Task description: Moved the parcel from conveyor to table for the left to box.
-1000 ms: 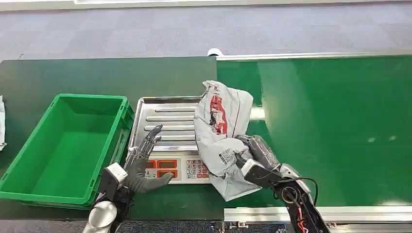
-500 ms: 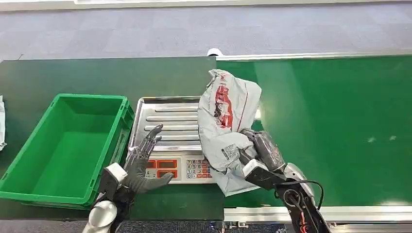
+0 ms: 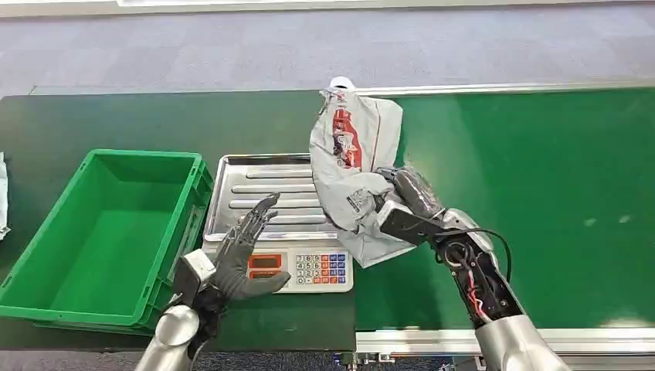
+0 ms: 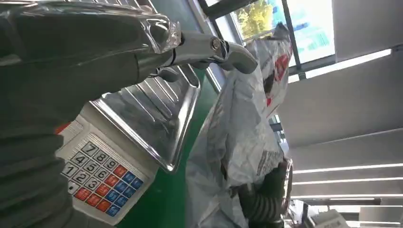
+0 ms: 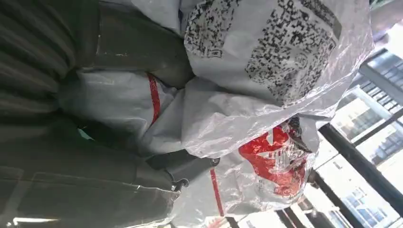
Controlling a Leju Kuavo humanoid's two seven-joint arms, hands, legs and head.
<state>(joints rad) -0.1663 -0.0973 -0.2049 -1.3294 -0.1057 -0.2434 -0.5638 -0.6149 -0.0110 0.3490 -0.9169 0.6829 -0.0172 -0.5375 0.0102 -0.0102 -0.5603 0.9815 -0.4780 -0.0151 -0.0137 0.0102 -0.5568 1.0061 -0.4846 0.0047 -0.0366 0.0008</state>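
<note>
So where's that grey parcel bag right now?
In the head view, the bag is held up by the right hand, above the right edge of the scale, where the table meets the green conveyor.

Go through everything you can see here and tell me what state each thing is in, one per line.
Parcel: held up by the right hand, crumpled, hanging over the scale's right edge.
Right hand: gripping the parcel.
Left hand: holding nothing, fingers apart, above the scale's keypad side.
Scale: steel tray bare.
Green bin: empty, upright.
Conveyor: belt bare.
</note>
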